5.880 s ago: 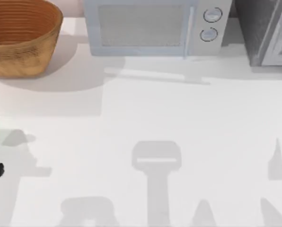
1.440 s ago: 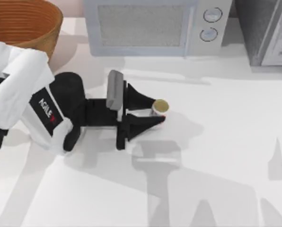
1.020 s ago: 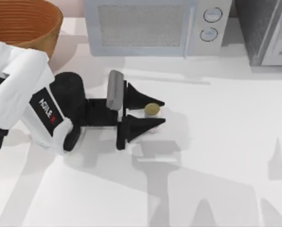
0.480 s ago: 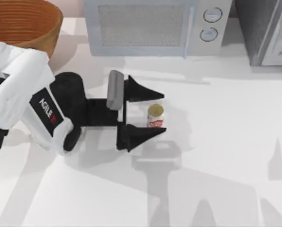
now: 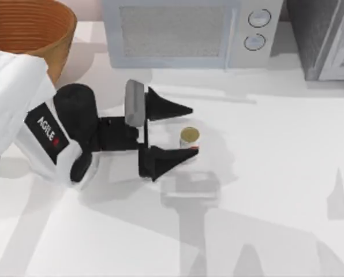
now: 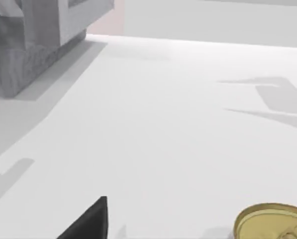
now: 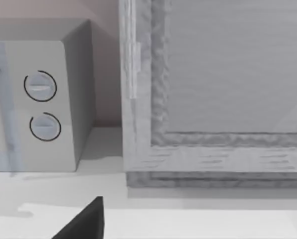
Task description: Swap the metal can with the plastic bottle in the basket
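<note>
Two black fingers of the left hand (image 5: 171, 134) lie spread wide over the white bench (image 5: 264, 190), pointing toward the top view's right. Nothing is held between them.

- Metal can (image 5: 189, 138): upright on the bench, gold top up, just inside the tips of the spread fingers, nearer the lower finger than the upper one. A strip of red label shows beside the lower fingertip; whether that finger touches the can cannot be told. In the left wrist view the gold lid (image 6: 273, 222) sits close under the camera, with one dark fingertip (image 6: 88, 221) apart from it and bare bench between.
- Left arm: white sleeve and black wrist reach in from the left edge of the top view.
- Basket (image 5: 30, 26): far left corner, behind the arm, its near side covered by the white sleeve. Well apart from the can.
- Microwave (image 5: 189, 32): at the back of the bench, beyond the can, two round dials on its right side.
- Grey cabinet (image 5: 328, 37): far right corner.
- Right hand: its wrist view shows a single dark fingertip (image 7: 86, 221) facing the microwave dials (image 7: 41, 104) and the grey cabinet front (image 7: 228, 89); its opening cannot be told.
</note>
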Controlling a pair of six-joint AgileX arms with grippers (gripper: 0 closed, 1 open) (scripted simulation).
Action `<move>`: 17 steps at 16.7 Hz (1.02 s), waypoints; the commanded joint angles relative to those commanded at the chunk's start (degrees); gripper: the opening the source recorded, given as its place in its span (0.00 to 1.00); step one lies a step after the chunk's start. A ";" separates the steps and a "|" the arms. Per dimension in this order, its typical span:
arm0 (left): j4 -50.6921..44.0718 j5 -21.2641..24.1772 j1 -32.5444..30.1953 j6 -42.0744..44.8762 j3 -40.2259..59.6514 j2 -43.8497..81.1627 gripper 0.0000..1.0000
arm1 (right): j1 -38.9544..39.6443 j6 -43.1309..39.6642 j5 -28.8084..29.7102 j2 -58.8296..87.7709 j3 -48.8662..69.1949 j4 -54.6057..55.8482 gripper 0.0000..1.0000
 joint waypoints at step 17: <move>-54.57 -49.47 16.13 0.42 -41.82 -98.82 1.00 | 0.00 0.00 0.00 0.00 0.00 0.00 1.00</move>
